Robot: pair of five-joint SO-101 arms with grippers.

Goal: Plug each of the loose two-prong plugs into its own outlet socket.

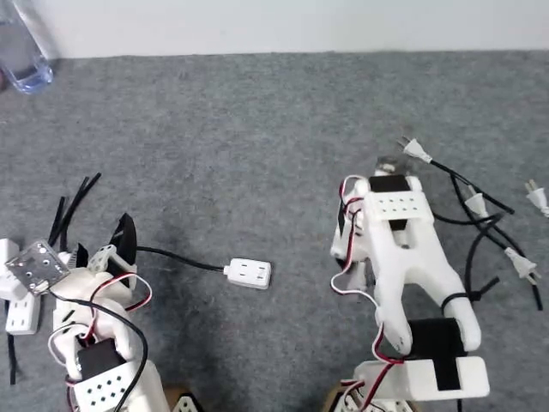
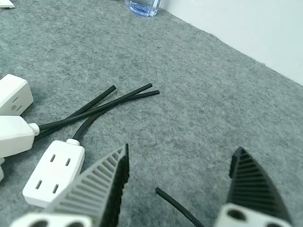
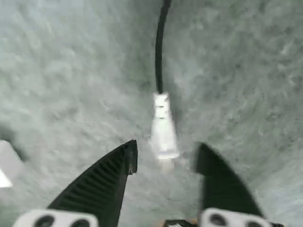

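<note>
As far as the pictures show, no plug is seated yet, so the whole task lies ahead. The right gripper (image 3: pixel 168 150) hangs low over the table (image 1: pixel 257 129) toward its right side. Its fingers are parted to a moderate gap, with a white two-prong plug (image 3: pixel 163 126) lying on the felt between them. The fingers do not appear to touch the plug, so the gripper holds nothing. The plug's black cord (image 3: pixel 160 47) runs straight away from the gripper. Other loose plugs (image 1: pixel 521 264) lie among tangled cords near the right edge, all well apart from any socket. The left gripper (image 2: pixel 182 156) sits near the left edge, spread wide and empty, just beside a cluster of white outlet sockets (image 2: pixel 54 172) whose slots are bare. One more outlet socket (image 1: pixel 249 273) lies on its own short lead between the two arms, toward the front edge, and it is also empty. I judge the step in hand to be the first pick-up, with the right gripper opening around the plug, and every pairing of plug and socket is yet to be made.
</note>
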